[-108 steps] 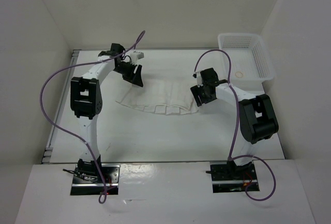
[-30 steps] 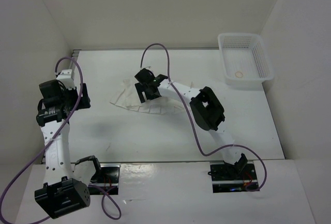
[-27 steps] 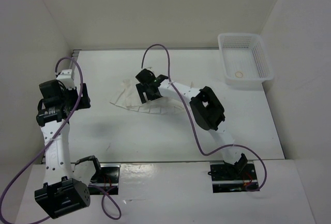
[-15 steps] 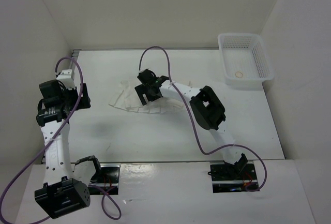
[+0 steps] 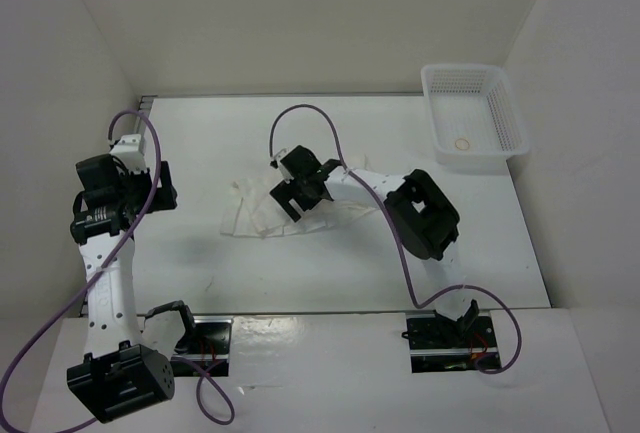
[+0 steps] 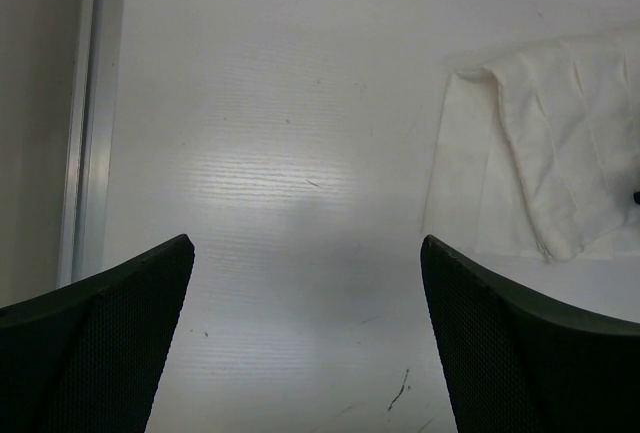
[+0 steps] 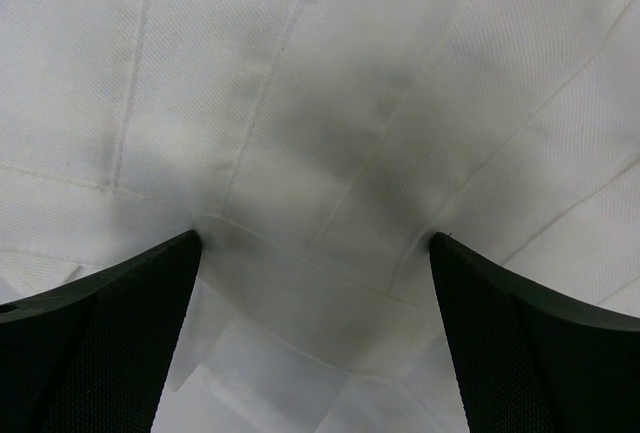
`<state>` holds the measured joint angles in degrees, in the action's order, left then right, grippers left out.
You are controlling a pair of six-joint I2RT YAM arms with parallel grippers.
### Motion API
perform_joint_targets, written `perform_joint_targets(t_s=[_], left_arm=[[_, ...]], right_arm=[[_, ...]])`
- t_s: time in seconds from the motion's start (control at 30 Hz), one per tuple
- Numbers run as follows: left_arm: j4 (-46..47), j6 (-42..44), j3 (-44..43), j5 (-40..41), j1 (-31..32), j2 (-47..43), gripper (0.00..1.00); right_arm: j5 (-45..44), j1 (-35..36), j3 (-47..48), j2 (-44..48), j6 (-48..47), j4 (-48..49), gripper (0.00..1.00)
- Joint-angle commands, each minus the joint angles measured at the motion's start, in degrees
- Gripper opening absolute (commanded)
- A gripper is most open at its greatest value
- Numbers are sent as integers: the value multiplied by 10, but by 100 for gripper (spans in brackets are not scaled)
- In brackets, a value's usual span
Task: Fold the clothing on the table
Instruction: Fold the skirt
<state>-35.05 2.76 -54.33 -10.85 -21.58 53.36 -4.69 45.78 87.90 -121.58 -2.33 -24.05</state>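
1. The clothing (image 5: 250,217) lies flat on the counter (image 5: 480,243), near its middle and slightly toward the left side. It is a thin white garment with creases and stitched seams.
2. In the left wrist view, the near end of the clothing (image 6: 545,168) shows one layer lying over another. The upper layer ends in a rounded corner.
3. The right end effector (image 5: 303,193) is directly over the clothing, with the right arm stretched across the counter to reach it. Its fingers are spread wide and grasp nothing.
4. In the right wrist view, the right end effector (image 7: 315,243) is very close to the clothing (image 7: 330,103), which fills the frame and carries a dark shadow between the fingers. We cannot tell whether the fingertips touch the fabric.
5. The left end effector (image 5: 162,186) is released and holds nothing. It sits near the left edge of the counter, apart from the clothing.
6. In the left wrist view, the left end effector (image 6: 305,248) is over bare counter (image 6: 250,103). The grey rail (image 6: 90,123) runs along one side and the clothing lies off to the other.
7. A white mesh basket (image 5: 505,118) stands at the far right corner, well apart from the clothing. A small ring-shaped item (image 5: 462,142) lies inside it.
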Motion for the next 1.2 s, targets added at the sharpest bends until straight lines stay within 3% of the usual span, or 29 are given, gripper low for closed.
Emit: perform_joint_targets(t_s=[0.0, 0.2, 0.37, 0.53, 0.63, 0.8, 0.97, 1.17], left_arm=[[12, 7, 1, -27, -4, -10, 100], [-3, 25, -5, -79, -4, -15, 100], [-22, 58, -11, -134, -4, -14, 100], [-50, 93, -44, -157, 38, 28, 100], [-64, 136, -58, -163, 86, 86, 100], [-38, 181, -63, -176, 161, 236, 100], [-35, 225, -126, -211, 178, 394, 89], [-30, 244, -190, -244, 178, 480, 89]], right_arm=[[-1, 5, -58, -3, -72, -64, 100], [6, 16, -77, 34, -94, -58, 100], [126, 16, 22, 105, -75, -150, 100], [137, 9, 66, 212, -135, -201, 100], [121, -23, -1, 301, -157, -181, 100], [115, -161, -132, 396, -162, -161, 100], [131, -263, -202, 458, -168, -173, 100], [169, -349, -244, 515, -156, -184, 100]])
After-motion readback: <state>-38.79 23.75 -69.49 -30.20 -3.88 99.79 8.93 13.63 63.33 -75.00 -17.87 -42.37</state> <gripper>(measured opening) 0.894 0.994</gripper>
